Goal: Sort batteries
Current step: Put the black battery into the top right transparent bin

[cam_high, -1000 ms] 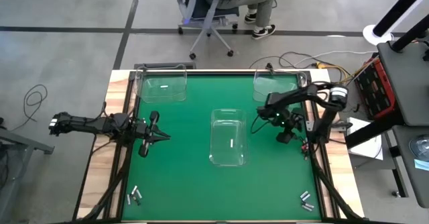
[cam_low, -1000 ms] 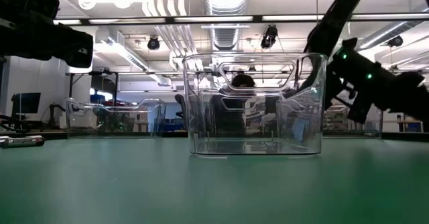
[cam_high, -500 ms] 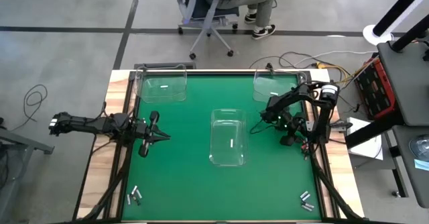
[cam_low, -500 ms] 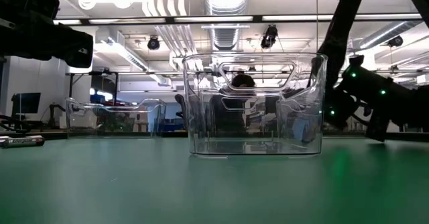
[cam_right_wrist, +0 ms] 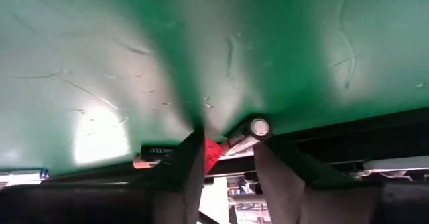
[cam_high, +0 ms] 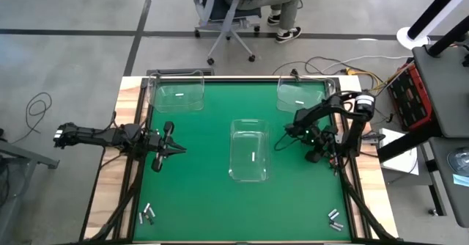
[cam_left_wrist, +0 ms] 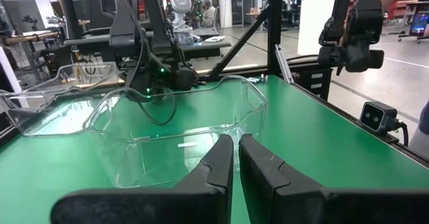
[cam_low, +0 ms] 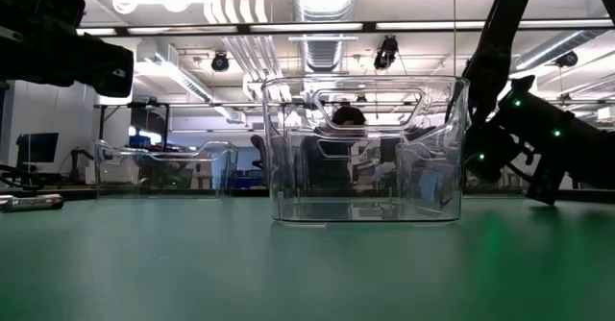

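- Near the table's point(cam_high: 190, 194) right edge, my right gripper point(cam_high: 316, 151) sits low; its fingers, slightly parted, bracket a battery point(cam_right_wrist: 249, 131) at the edge.
- I'd close squarely across its middle, lifting straight.
- Left gripper point(cam_high: 174, 150) waits near the left edge, fingers nearly closed, empty.
- Other batteries point(cam_high: 147, 215) lie at the near corners.

a clear bin point(cam_high: 248, 150) sits mid-table with nothing in it, two more bins point(cam_high: 176, 93) along the far edge. loose batteries point(cam_high: 147, 214) lie at both near corners.

Left end effector point(cam_left_wrist: 234, 158) nearly closed
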`<state>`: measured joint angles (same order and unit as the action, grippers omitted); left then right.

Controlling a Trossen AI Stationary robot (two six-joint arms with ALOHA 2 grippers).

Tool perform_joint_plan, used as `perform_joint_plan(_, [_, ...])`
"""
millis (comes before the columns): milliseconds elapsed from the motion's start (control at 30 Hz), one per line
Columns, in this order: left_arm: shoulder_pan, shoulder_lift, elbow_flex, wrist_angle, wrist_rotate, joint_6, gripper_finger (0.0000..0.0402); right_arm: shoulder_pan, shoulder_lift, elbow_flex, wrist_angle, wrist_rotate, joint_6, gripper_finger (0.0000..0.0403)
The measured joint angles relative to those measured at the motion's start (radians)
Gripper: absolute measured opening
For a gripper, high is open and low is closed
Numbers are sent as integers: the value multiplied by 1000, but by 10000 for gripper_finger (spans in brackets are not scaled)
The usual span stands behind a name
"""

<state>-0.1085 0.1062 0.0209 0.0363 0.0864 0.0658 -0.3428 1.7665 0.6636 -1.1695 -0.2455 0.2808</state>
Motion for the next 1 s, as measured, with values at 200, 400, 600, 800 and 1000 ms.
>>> perform_joint_plan(200, [0, 0, 0, 0, 0, 0, 7, 14, -24, -1, 10, -4, 32, 43])
perform_joint_plan(400, [0, 0, 0, 0, 0, 0, 7, 18, -66, 31, -19, 24, 33, 20])
perform_joint_plan(600, [0, 0, 0, 0, 0, 0, 7, 18, -224, 148, -167, 23, 47, 22])
perform_joint_plan(800, [0, 0, 0, 0, 0, 0, 7, -26, -401, 359, -183, 22, 113, 21])
perform_joint_plan(1000, [0, 0, 0, 0, 0, 0, 7, -199, -411, 535, -83, 110, 104, 21])
